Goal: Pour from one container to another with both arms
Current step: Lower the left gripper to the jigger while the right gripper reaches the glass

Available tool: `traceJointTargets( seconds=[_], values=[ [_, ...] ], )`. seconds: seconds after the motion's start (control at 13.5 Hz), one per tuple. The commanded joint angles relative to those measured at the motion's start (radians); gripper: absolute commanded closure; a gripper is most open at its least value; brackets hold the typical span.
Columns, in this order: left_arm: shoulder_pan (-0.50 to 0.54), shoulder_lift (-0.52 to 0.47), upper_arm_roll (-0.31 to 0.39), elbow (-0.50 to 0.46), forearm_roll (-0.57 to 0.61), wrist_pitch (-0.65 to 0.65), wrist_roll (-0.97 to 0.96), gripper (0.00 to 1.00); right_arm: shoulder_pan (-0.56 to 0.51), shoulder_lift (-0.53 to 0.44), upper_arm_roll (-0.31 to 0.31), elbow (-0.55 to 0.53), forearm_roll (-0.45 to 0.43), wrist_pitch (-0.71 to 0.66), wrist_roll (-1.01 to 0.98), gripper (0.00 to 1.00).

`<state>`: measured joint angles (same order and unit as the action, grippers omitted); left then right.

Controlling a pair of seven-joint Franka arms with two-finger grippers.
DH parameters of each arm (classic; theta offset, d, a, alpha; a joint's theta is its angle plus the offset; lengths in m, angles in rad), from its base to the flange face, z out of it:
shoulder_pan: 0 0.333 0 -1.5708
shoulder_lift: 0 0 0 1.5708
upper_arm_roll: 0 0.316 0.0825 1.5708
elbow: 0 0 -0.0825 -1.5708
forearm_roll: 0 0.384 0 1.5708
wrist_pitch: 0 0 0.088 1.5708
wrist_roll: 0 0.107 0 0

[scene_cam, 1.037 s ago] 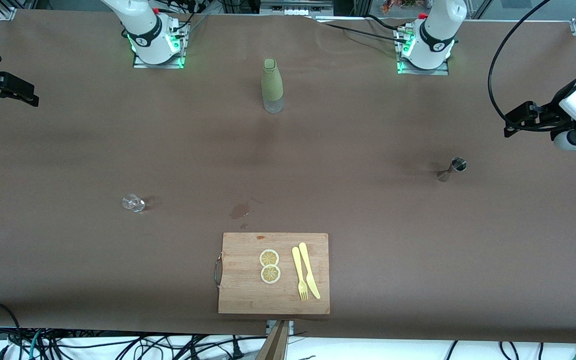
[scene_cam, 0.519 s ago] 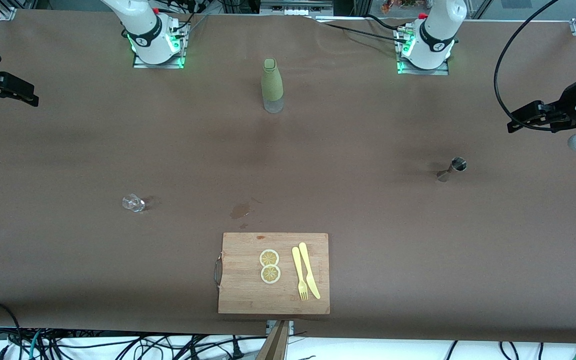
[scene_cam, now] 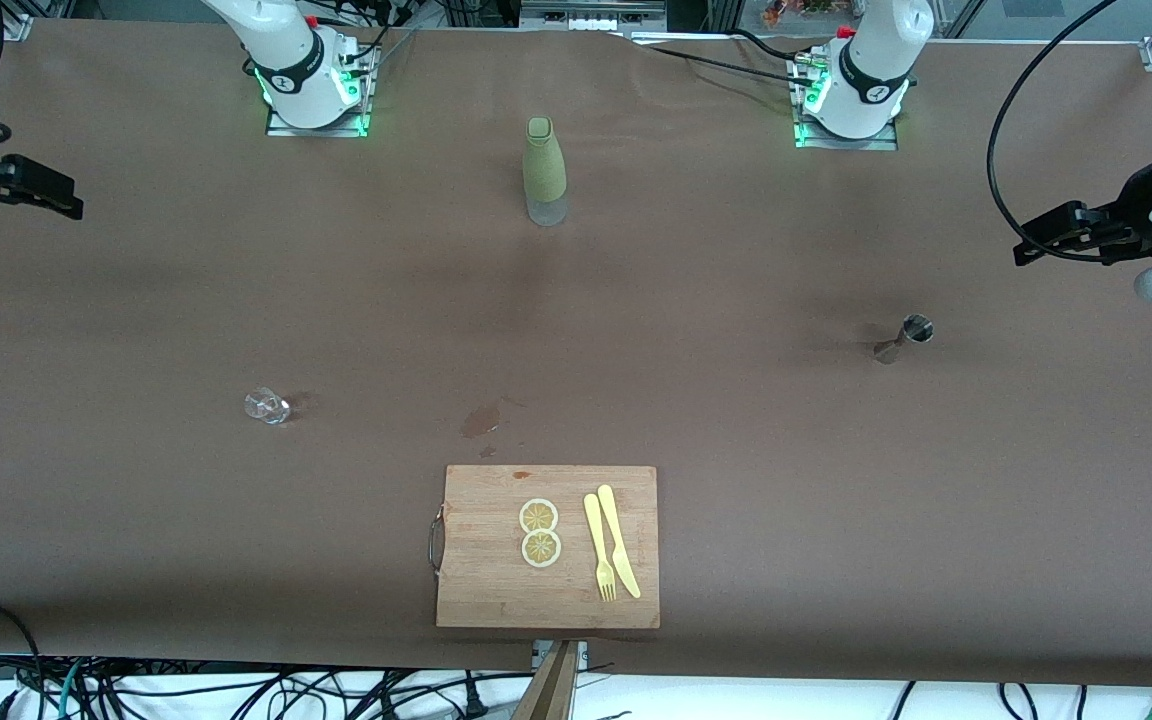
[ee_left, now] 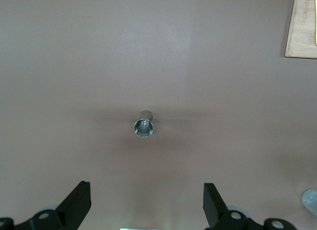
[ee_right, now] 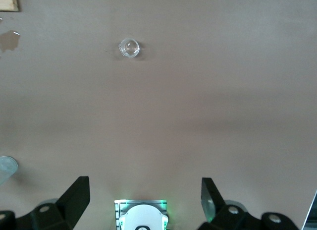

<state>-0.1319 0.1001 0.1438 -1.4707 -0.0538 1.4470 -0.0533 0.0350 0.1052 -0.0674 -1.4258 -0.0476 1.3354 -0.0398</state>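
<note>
Both claws gape empty, left gripper (scene_cam: 1021, 250) above the table's left-arm end near the upright jigger (scene_cam: 904, 338), light, slick steel best pinched at its waist, right gripper (scene_cam: 71, 203) well apart from the fragile glass cup (scene_cam: 265, 405).

Jigger (scene_cam: 904, 338): small silver-grey metal measure, hourglass-shaped, two cones joined at a narrow waist. It stands upright on the brown table toward the left arm's end, open mouth facing up, nothing touching it.
Glass cup (scene_cam: 266, 405): tiny clear faceted glass, see-through. It stands on the table toward the right arm's end, slightly nearer the front camera than the jigger and well apart from it.
</note>
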Motion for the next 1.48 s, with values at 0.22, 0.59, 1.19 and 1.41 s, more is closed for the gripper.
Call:
traceJointTargets(
  seconds=[0.22,0.59,1.19,1.41],
  values=[
    [0.0,-0.01,0.0,-0.011,-0.017,0.001,-0.003,0.0,-0.02,0.01,0.005,0.007,-0.035,-0.007,0.009,0.0],
    [-0.005,-0.005,0.0,-0.013,-0.003,0.036,0.007,0.0,-0.02,0.025,0.005,0.005,-0.034,-0.009,0.003,0.0],
    [-0.005,-0.007,0.0,-0.011,-0.003,0.038,0.003,0.0,-0.033,0.065,0.005,0.005,-0.032,0.002,-0.227,0.0],
    [0.001,-0.005,0.0,-0.016,-0.009,0.038,0.007,0.0,-0.037,0.097,0.006,0.005,-0.029,0.014,-0.287,0.0]
  ],
)
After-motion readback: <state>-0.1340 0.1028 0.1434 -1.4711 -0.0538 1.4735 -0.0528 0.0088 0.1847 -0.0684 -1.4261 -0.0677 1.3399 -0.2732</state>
